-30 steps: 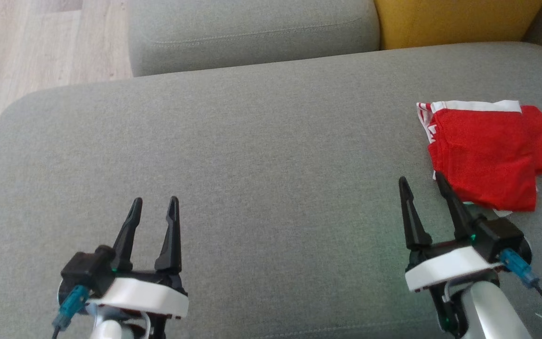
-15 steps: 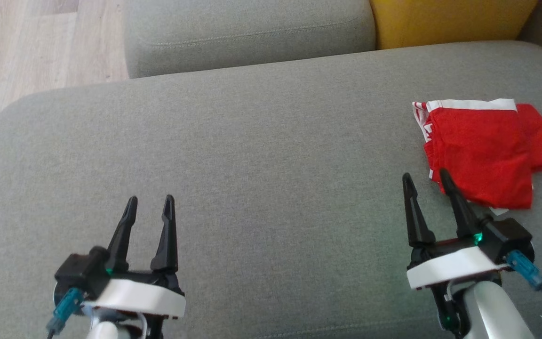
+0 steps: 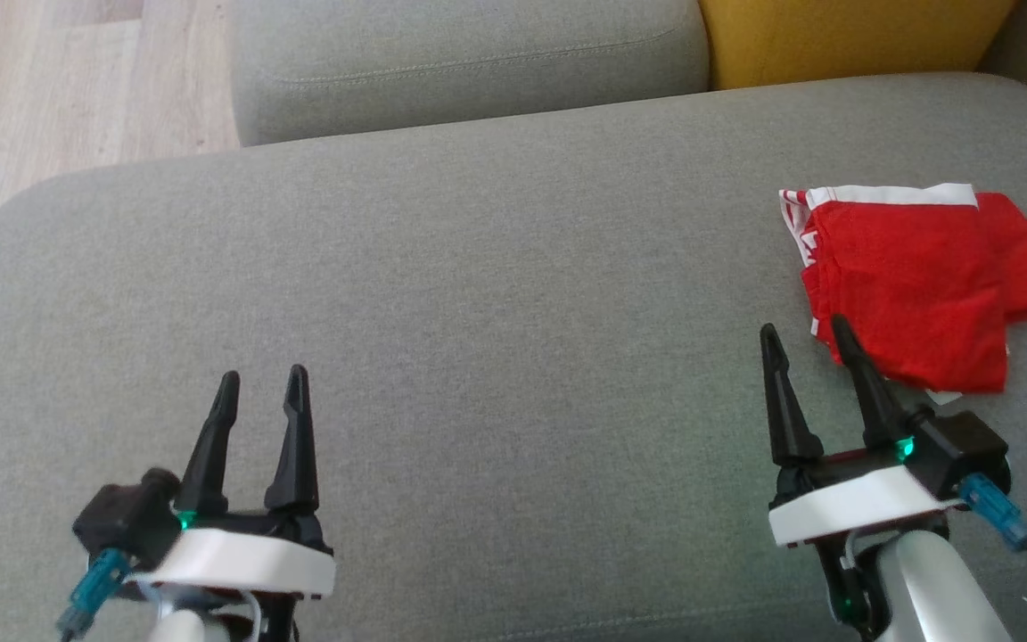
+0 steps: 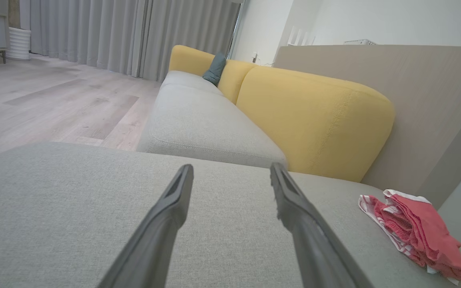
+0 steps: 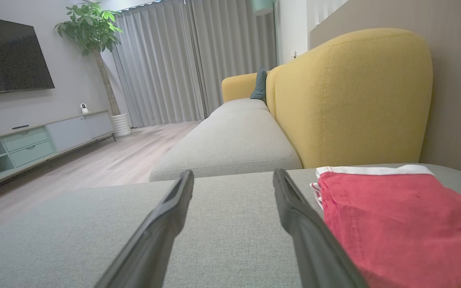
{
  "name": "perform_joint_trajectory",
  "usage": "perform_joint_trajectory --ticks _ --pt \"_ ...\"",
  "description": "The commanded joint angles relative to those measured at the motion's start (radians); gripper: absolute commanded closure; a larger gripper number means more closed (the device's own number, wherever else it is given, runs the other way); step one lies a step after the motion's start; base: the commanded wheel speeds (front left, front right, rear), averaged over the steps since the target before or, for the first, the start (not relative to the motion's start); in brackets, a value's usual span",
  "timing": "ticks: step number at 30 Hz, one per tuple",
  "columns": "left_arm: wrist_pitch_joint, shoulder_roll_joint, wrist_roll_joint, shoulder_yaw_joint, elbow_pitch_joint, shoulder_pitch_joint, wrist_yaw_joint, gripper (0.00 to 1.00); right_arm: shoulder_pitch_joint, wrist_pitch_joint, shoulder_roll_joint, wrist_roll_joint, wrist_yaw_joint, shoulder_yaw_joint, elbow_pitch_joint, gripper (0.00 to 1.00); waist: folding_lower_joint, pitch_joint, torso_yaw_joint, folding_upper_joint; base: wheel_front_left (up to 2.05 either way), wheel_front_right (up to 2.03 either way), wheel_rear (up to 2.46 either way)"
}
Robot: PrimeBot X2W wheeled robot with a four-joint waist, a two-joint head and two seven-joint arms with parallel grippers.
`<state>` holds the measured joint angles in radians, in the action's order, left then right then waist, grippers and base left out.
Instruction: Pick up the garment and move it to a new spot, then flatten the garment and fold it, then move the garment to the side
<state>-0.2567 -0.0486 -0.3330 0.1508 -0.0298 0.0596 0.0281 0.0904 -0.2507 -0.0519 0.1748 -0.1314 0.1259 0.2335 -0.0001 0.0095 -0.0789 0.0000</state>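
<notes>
A folded red garment (image 3: 915, 285) with a white band lies at the right side of the grey cushion (image 3: 478, 294). It also lies at the far right in the left wrist view as the garment (image 4: 418, 230), and fills the lower right of the right wrist view as the garment (image 5: 398, 224). My right gripper (image 3: 803, 332) is open, its fingers empty, just left of the garment's near corner. At the lower left my left gripper (image 3: 262, 379) is open over bare cushion, far from the garment.
A second grey seat cushion (image 3: 469, 62) and a yellow backrest (image 3: 852, 40) stand behind the cushion. Wooden floor (image 3: 77, 80) lies off its left edge. A TV cabinet (image 5: 34, 140) and a plant (image 5: 94, 32) stand across the room.
The left gripper has drawn back slightly toward the lower left. The right gripper has barely moved, and the garment lies as before; the whole picture has shifted a little.
</notes>
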Motion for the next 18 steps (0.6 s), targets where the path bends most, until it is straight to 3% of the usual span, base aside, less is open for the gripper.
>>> perform_joint_trajectory --ticks 1,2,3,7,18 --pt "-0.005 -0.002 -0.014 -0.035 0.040 -0.028 0.007 0.00 0.020 -0.011 0.002 -0.001 0.001 0.026 -0.038 0.00 0.0001 0.001 0.000 0.0000 0.00 0.00 0.00" --pt "-0.005 -0.002 -0.021 -0.037 0.039 -0.028 0.008 0.00 0.020 -0.011 0.002 0.001 0.001 0.027 -0.037 0.00 0.0001 0.001 -0.001 0.0000 0.00 0.00 0.00" --pt "0.000 0.000 -0.024 -0.002 0.000 0.000 0.007 1.00 0.000 0.000 0.000 0.000 0.000 0.000 0.000 1.00 0.0001 0.001 -0.001 0.0000 0.00 0.00 0.00" --pt "0.002 0.001 -0.031 0.001 -0.056 0.013 0.007 1.00 -0.019 0.002 0.001 0.007 0.000 0.000 0.049 1.00 0.0001 0.002 -0.001 0.0000 0.00 0.00 0.00" --pt "0.027 -0.006 -0.150 -0.013 -0.068 -0.002 0.015 1.00 -0.016 0.026 -0.008 0.144 0.000 -0.011 0.045 1.00 0.0001 0.001 0.006 0.0000 0.00 0.00 0.00"
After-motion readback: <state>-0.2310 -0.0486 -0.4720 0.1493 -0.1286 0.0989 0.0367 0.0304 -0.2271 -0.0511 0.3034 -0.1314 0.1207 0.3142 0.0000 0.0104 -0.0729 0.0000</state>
